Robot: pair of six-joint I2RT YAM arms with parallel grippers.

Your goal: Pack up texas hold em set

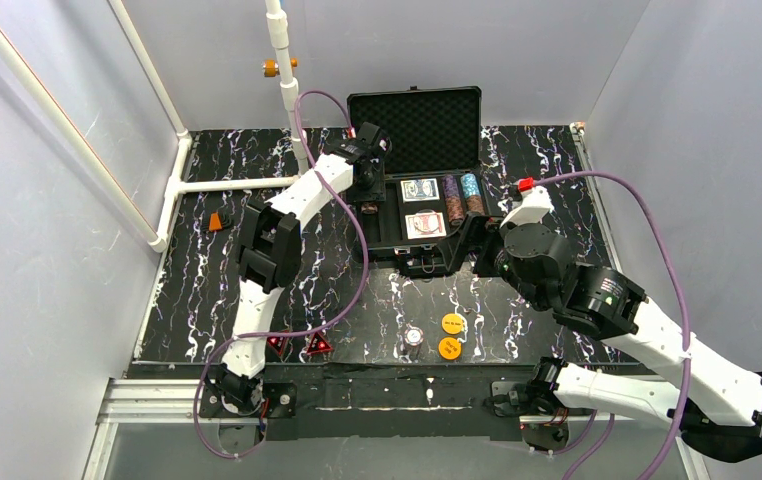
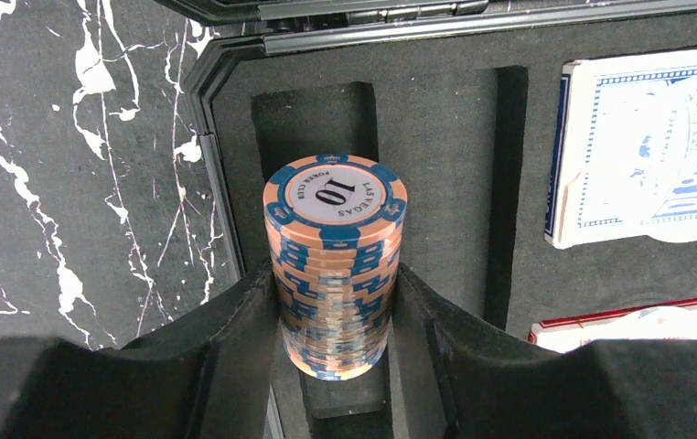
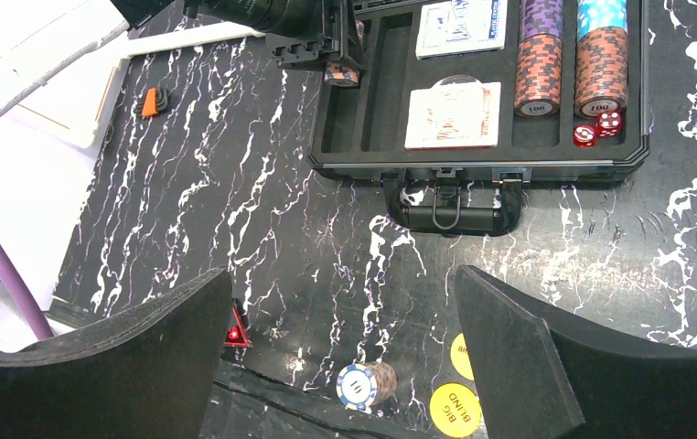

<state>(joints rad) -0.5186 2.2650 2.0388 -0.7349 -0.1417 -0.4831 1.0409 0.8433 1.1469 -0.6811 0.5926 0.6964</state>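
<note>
Open case [image 1: 427, 190] sits at the far side of the tabletop [image 1: 207, 290]. Left hand [image 2: 336, 306] pinches the brown/blue chip stack [image 2: 334, 256] at the leftmost foam slot [image 2: 313, 119]. Step, as judged: seating it. Next: lower squarely, release. Right hand [image 3: 340, 293] is spread, empty, above the loose stack [image 3: 366, 384] and orange discs [image 3: 452, 410].

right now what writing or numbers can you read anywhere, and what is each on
"10", "LAS VEGAS", "POKER CLUB": top chip of the held stack, in the left pincer.
"100": end chips of both cased stacks.
"BIG BLIND": yellow disc.
Too blurred to read: decks, loose stack.
</note>
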